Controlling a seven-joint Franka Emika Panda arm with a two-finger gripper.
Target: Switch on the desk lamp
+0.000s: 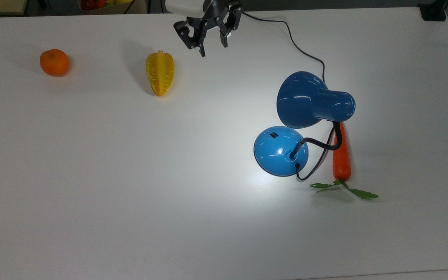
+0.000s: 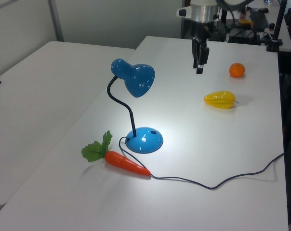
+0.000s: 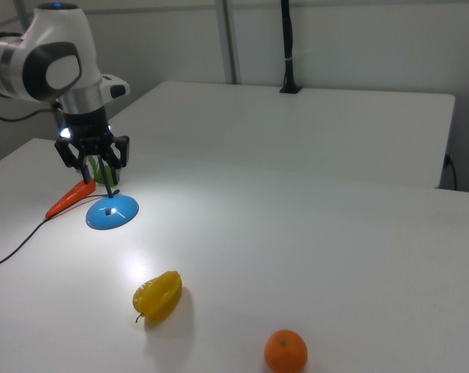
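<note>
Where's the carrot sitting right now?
In the top view the carrot lies on the table at the right, just right of the desk lamp's base, under its black neck, leaves toward the bottom edge.

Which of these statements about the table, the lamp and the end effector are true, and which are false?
1. The desk lamp is lit, with a bright patch on the table around its base. True.
2. The end effector is shut on the lamp's switch. False: it is open, away from the lamp, holding nothing.
3. The carrot lies beside the lamp's base. True.
4. The orange sits on the yellow star fruit. False: they lie apart.
</note>
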